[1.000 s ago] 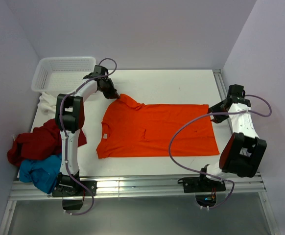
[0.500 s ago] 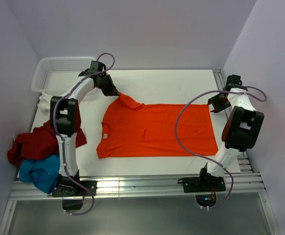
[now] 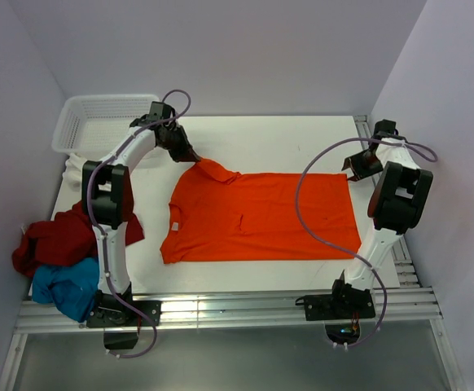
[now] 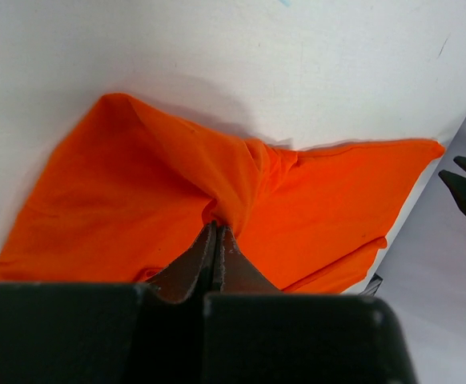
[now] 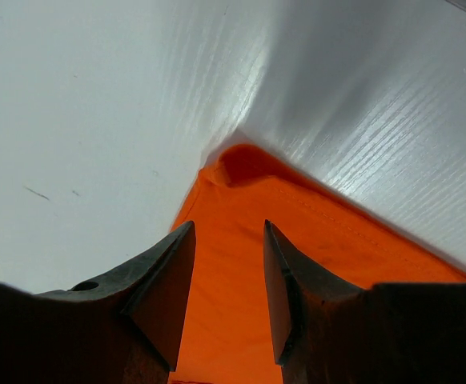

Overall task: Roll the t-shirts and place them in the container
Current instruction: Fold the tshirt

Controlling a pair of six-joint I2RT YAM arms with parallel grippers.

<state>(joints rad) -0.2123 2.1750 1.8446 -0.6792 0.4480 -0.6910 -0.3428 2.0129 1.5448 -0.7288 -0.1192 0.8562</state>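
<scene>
An orange t-shirt (image 3: 261,216) lies spread flat on the white table, collar to the left and hem to the right. My left gripper (image 3: 193,157) is shut on a pinch of the shirt's far left sleeve; in the left wrist view the orange cloth (image 4: 137,192) bunches up at the closed tips of that gripper (image 4: 217,226). My right gripper (image 3: 353,173) stands open just over the far right hem corner. In the right wrist view the orange corner (image 5: 241,176) lies beyond the gap of the right gripper (image 5: 229,228).
A dark red shirt (image 3: 54,236), a blue one (image 3: 66,285) and a white one (image 3: 78,169) are heaped at the table's left edge. A white mesh basket (image 3: 98,118) stands at the back left. Grey walls close in on both sides.
My right arm has reached back and its gripper has moved back to the shirt's far right corner. The left gripper has risen a little, still holding the sleeve.
</scene>
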